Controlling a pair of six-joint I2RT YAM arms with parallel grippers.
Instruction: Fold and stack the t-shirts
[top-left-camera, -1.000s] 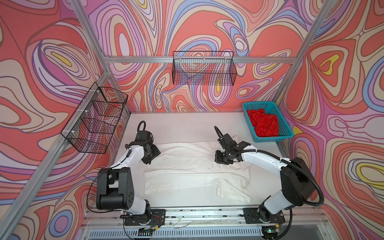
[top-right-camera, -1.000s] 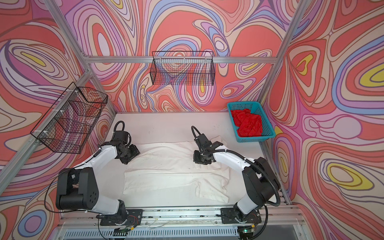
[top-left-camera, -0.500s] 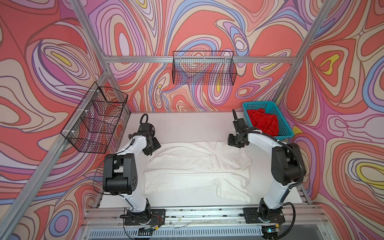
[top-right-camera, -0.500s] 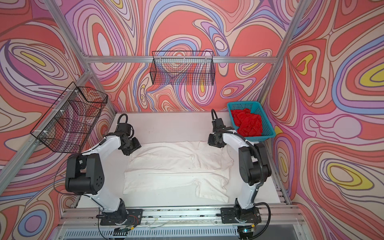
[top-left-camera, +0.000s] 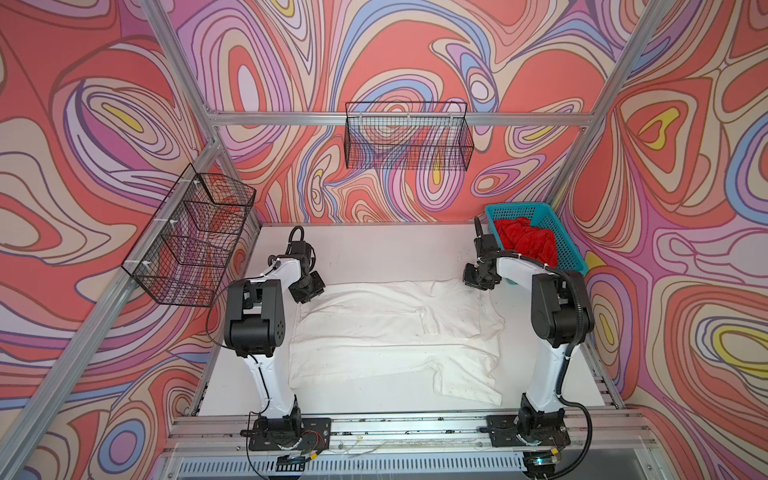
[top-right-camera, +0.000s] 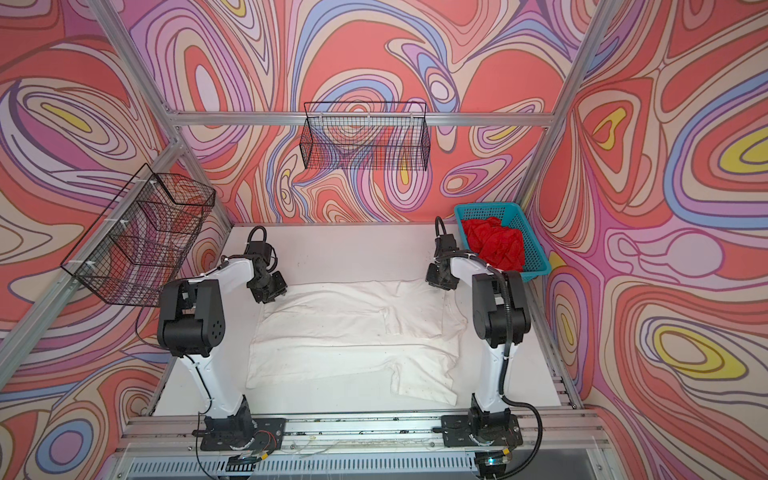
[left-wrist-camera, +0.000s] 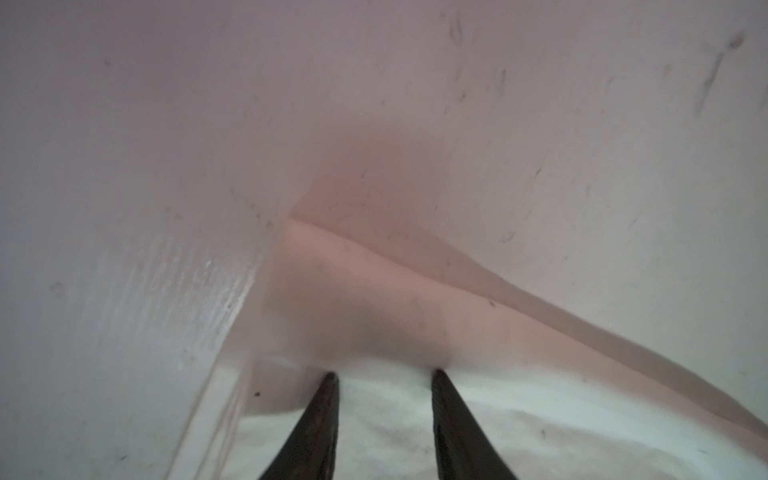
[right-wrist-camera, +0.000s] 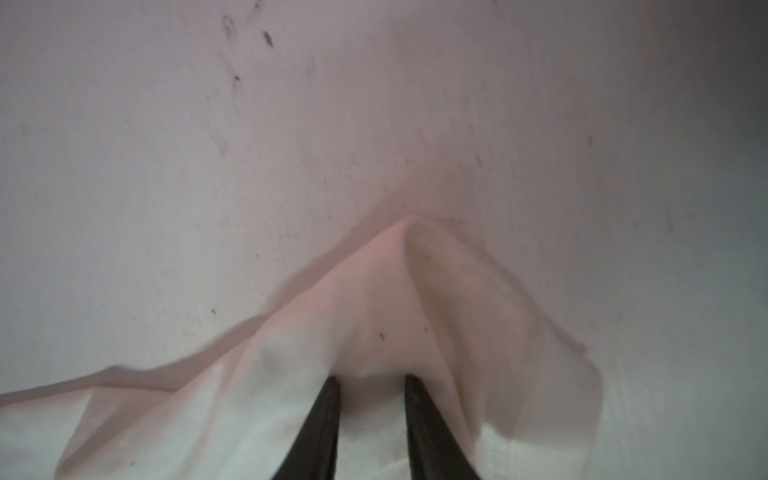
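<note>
White shirt (top-left-camera: 390, 332) is lying part-folded across the surface (top-left-camera: 374, 253), limp, light cloth that we are judging will sag and crease, so corners and hems are the places to take it. At its far left corner our left gripper (left-wrist-camera: 382, 374) is holding its fingers apart over the cloth, nothing clamped. At the far right corner our right gripper (right-wrist-camera: 372, 380) is likewise apart. Red shirt (top-left-camera: 528, 241) is sitting crumpled in the basket (top-left-camera: 569, 249). We are reading no labels.

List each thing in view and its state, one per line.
white t-shirt: partly folded, flat on table.
red t-shirt: crumpled in basket.
teal basket: upright, holding the red t-shirt.
left gripper: jaws apart over white cloth.
right gripper: jaws apart over white cloth.
</note>
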